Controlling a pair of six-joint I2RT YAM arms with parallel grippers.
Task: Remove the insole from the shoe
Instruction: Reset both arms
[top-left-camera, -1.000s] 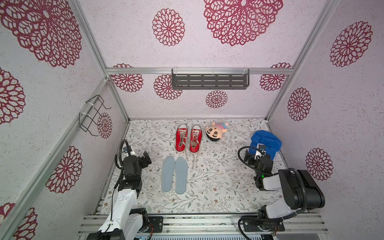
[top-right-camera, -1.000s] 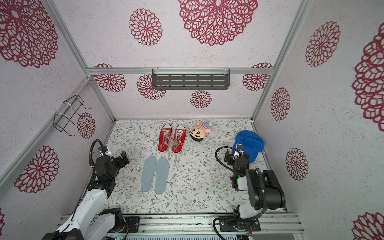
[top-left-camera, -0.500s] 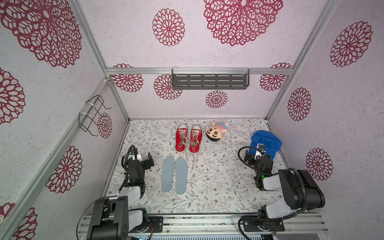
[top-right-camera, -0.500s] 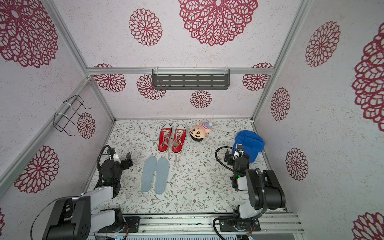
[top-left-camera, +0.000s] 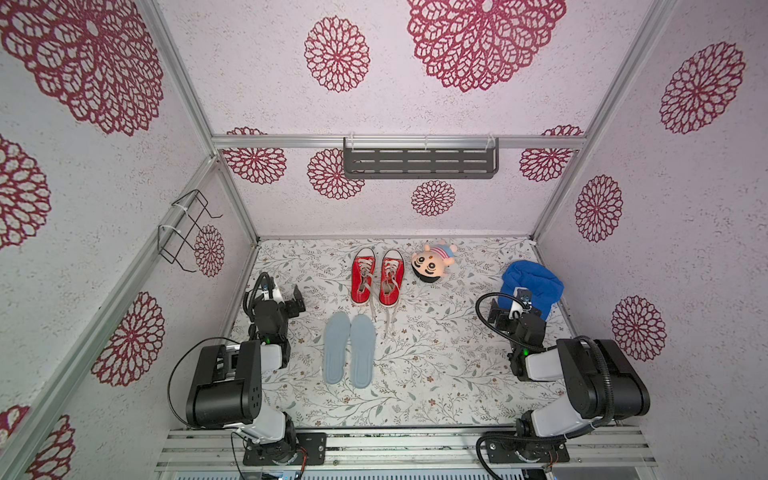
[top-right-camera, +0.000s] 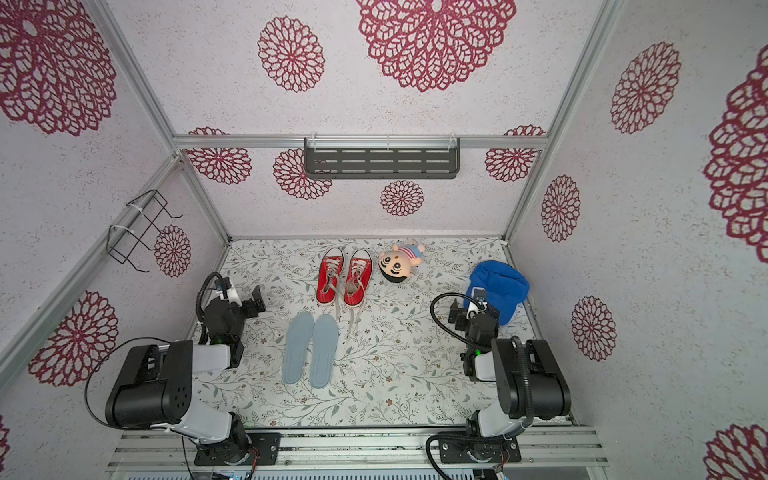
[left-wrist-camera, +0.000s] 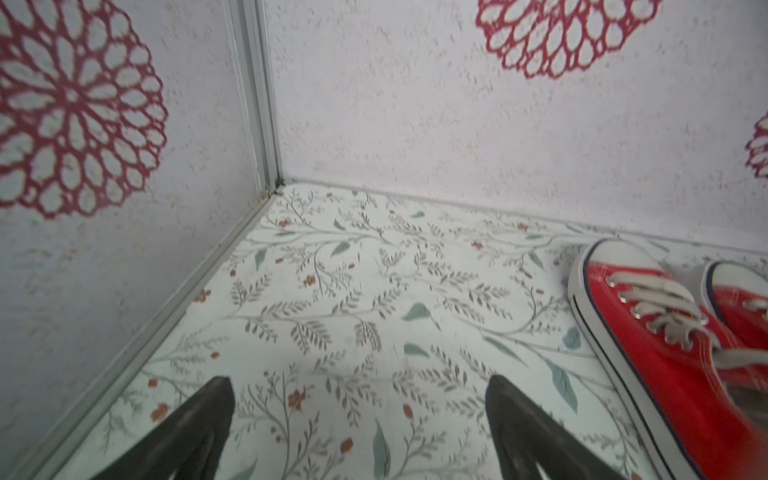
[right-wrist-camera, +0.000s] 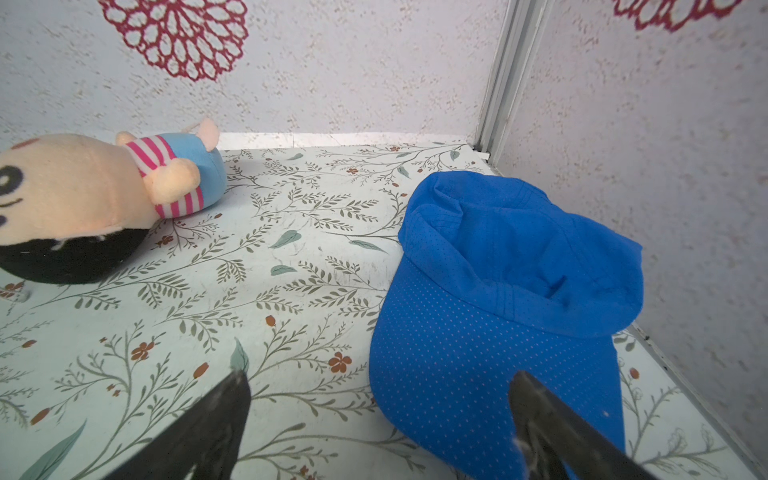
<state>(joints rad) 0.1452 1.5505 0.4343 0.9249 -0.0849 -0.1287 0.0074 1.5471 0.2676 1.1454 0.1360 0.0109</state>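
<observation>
Two red shoes (top-left-camera: 363, 276) (top-left-camera: 391, 278) stand side by side at the back of the floral floor, laces loose. In front of them two pale blue insoles (top-left-camera: 336, 353) (top-left-camera: 362, 351) lie flat on the floor, next to each other and outside the shoes. My left gripper (top-left-camera: 293, 302) hovers low by the left wall, open and empty; in the left wrist view its fingers (left-wrist-camera: 358, 380) straddle bare floor, with a red shoe (left-wrist-camera: 665, 353) off to the side. My right gripper (top-left-camera: 505, 316) is open and empty at the right side.
A plush doll (top-left-camera: 432, 264) lies beside the shoes. A blue cap (top-left-camera: 534, 284) sits in the back right corner, its brim under my right gripper (right-wrist-camera: 379, 374). A grey shelf (top-left-camera: 419, 160) hangs on the back wall, a wire rack (top-left-camera: 187, 228) on the left wall.
My left arm has moved a little away from its base, its gripper staying open near the left wall. The right arm, shoes and insoles have not moved.
</observation>
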